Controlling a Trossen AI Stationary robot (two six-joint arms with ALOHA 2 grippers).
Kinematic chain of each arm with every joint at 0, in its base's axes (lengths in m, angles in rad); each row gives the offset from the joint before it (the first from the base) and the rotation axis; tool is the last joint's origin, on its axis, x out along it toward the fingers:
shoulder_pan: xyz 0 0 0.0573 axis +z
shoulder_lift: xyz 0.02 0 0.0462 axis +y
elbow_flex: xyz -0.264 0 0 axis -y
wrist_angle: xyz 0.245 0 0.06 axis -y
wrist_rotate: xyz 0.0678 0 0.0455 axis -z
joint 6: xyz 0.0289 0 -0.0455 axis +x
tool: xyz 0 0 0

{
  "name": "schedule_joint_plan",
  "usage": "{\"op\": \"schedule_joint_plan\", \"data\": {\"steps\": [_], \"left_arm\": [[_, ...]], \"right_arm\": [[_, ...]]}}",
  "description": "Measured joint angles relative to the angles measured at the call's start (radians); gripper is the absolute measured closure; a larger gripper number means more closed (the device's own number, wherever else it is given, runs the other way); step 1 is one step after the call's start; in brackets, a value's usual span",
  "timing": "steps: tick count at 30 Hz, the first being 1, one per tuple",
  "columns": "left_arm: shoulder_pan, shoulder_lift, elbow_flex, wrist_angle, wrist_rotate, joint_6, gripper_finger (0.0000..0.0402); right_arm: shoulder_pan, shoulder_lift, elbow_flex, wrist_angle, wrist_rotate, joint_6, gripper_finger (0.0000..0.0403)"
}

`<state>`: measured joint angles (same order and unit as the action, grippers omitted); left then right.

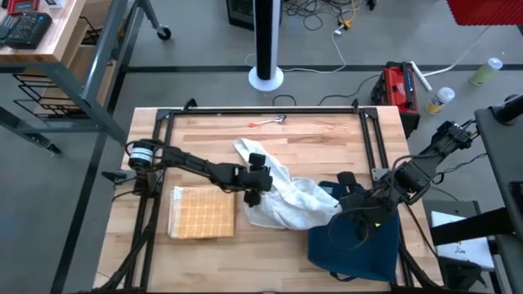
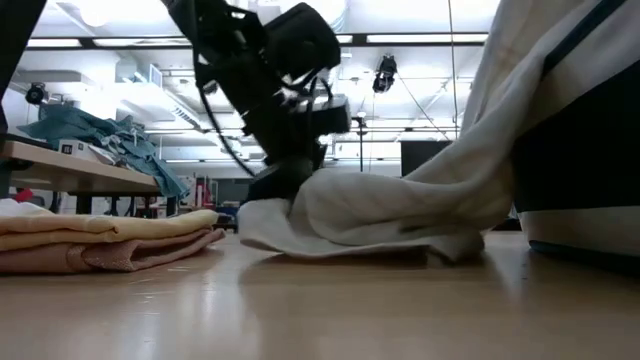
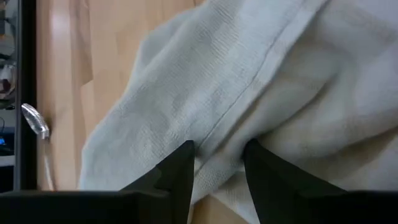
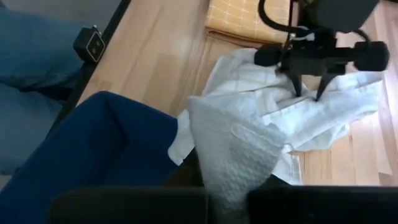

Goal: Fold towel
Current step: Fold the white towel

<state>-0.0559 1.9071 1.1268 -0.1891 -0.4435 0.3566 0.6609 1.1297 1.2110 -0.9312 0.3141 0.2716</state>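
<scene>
A crumpled white towel (image 1: 282, 196) lies in the middle of the wooden table (image 1: 204, 135); its right end rises off the wood to my right gripper (image 1: 350, 198), which is shut on it. My left gripper (image 1: 260, 193) is open, slanting down onto the towel's left part, and shows in the right wrist view (image 4: 309, 92) with both fingertips at the cloth. In the left wrist view a seamed ridge (image 3: 249, 87) of the towel runs in between the two fingers. My left gripper sets its open fingertips (image 3: 180, 171) down on the towel's left part, slanting from the table's left side. A raised fold with a hem (image 3: 217, 158) lies between them, not pinched. My right gripper holds the towel's right end (image 4: 233, 146), which drapes over the fingers and hides the contact. That end is lifted; the rest lies slack on the table.
A folded yellow towel (image 1: 202, 212) lies at the near left, close to my left arm. A dark blue fabric basket stands at the near right corner under my right gripper. A small metal spoon (image 1: 274, 121) lies by the far edge. Black frame rails (image 1: 368, 139) border the table.
</scene>
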Motion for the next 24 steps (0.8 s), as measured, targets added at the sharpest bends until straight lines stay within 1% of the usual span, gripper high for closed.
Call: {"op": "schedule_joint_plan", "data": {"steps": [4, 10, 12, 14, 16, 18, 20, 24], "left_arm": [[0.002, -0.011, 0.032, 0.004, -0.001, 0.015, 0.0287], [0.002, -0.045, 0.08, -0.045, 0.003, 0.031, 0.0304], [0.007, -0.045, 0.087, -0.035, 0.023, 0.046, 0.0307], [0.015, -0.043, 0.081, -0.019, 0.095, 0.065, 0.0308], [0.019, -0.029, 0.075, 0.007, 0.153, 0.073, 0.0308], [0.019, -0.021, 0.063, -0.024, 0.159, 0.071, 0.0304], [0.018, -0.011, 0.058, -0.008, 0.18, 0.071, 0.0296], [0.018, -0.012, 0.028, 0.018, 0.174, 0.067, 0.0279]], "right_arm": [[0.0, 0.0, -0.006, -0.001, 0.0, 0.007, 0.0403], [0.0, 0.002, -0.02, 0.002, 0.0, 0.009, 0.0403], [0.0, 0.002, -0.025, 0.002, 0.0, 0.009, 0.0403], [0.0, 0.002, -0.032, 0.009, 0.0, 0.009, 0.0403], [0.0, 0.002, -0.039, 0.016, 0.0, 0.009, 0.0403], [0.0, 0.002, -0.044, 0.028, 0.0, 0.009, 0.0403], [0.0, 0.002, -0.05, 0.03, 0.0, 0.009, 0.0403], [0.0, 0.002, -0.053, 0.029, 0.0, 0.006, 0.0403]]}}
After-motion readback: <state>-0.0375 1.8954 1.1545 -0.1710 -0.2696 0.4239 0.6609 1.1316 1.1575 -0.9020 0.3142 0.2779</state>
